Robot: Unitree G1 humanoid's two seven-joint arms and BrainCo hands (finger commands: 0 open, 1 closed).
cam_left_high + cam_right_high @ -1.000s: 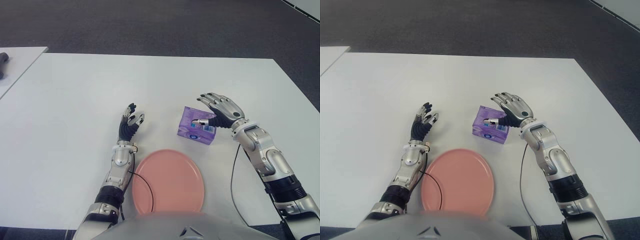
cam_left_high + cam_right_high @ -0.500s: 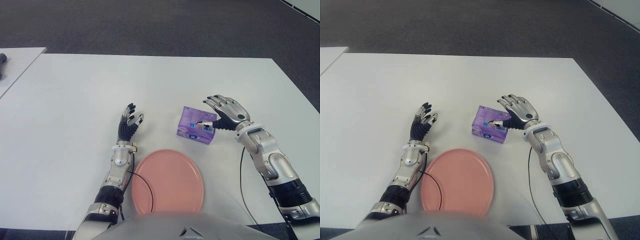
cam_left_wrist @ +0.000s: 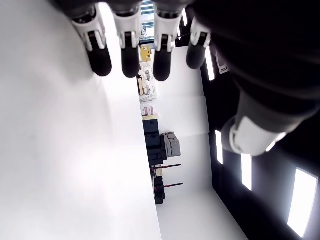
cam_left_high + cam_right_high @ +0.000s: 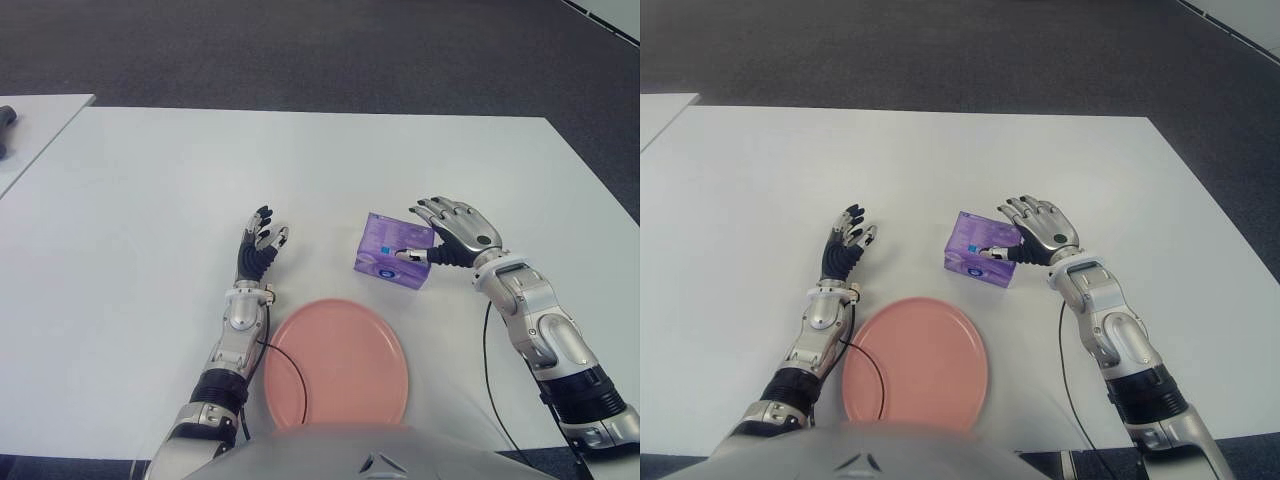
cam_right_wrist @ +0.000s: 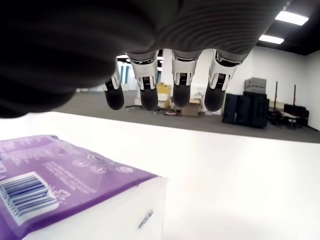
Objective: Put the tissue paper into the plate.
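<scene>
A purple tissue pack (image 4: 393, 252) lies on the white table (image 4: 150, 190), just beyond the right rim of the pink plate (image 4: 335, 365). My right hand (image 4: 440, 236) is at the pack's right end, fingers spread past its top edge and thumb by its near face. In the right wrist view the fingers (image 5: 180, 85) reach out level past the tissue pack (image 5: 60, 180) with a gap, not closed on it. My left hand (image 4: 260, 245) shows left of the plate's far edge, fingers relaxed and holding nothing.
A second white table (image 4: 30, 125) stands at the far left with a dark object (image 4: 5, 120) on its edge. Dark carpet lies beyond the table's far edge. A black cable (image 4: 275, 370) runs along the plate's left rim.
My right hand has sunk lower and drawn slightly right beside the pack, its fingers still fully spread. The pack, the plate and the left hand have not moved.
</scene>
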